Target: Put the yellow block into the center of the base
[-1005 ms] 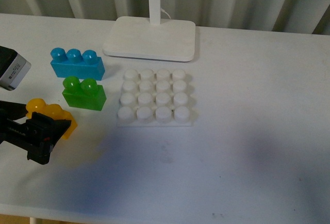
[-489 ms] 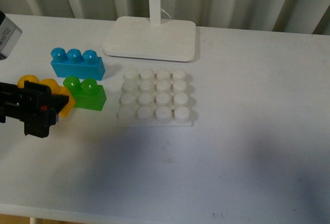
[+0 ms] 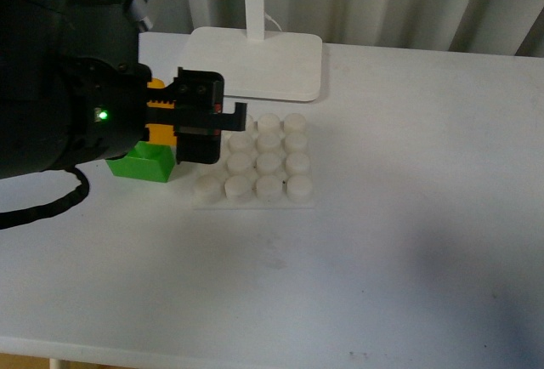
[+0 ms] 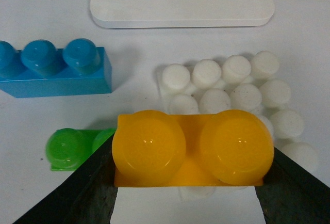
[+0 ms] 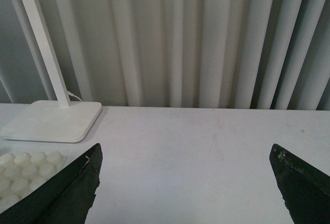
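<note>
- While the left gripper point(image 3: 194, 121) clamps the yellow block point(image 4: 193, 149) by its ends, the block hangs above the left edge of the base point(image 3: 263, 165), not yet seated.
- Remaining, as I judge it: centre it over the middle studs and press down.
- The right gripper point(image 5: 185, 182) gapes wide, empty.

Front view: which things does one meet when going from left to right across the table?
green block → left gripper, shut on the yellow block → base. The stand foot lies behind and overlaps the base from side to side, so it is left out.
</note>
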Controlling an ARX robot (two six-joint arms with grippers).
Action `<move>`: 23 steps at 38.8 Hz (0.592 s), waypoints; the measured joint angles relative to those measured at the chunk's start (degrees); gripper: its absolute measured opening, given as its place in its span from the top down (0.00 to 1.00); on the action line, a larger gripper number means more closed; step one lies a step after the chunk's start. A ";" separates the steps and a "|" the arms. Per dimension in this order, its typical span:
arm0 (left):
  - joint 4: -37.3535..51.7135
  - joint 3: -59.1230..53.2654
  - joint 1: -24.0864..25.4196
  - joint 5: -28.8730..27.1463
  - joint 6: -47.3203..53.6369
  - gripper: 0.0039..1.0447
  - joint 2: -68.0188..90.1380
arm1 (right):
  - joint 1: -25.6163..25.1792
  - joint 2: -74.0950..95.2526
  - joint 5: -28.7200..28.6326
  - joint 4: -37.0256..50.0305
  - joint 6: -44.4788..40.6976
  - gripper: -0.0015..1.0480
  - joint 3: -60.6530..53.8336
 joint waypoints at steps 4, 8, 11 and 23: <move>-0.85 2.12 -1.79 -2.05 -2.45 0.37 1.79 | 0.00 0.00 0.00 0.00 0.00 0.09 0.00; -1.18 4.35 -3.91 -4.24 -5.01 0.37 3.91 | 0.00 0.00 0.00 0.00 0.00 0.09 0.00; -1.29 5.90 -5.44 -5.46 -6.16 0.37 5.57 | 0.00 0.00 0.00 0.00 0.00 0.09 0.00; -1.42 9.64 -9.38 -9.27 -9.88 0.37 11.58 | 0.00 0.00 0.00 0.00 0.00 0.09 0.00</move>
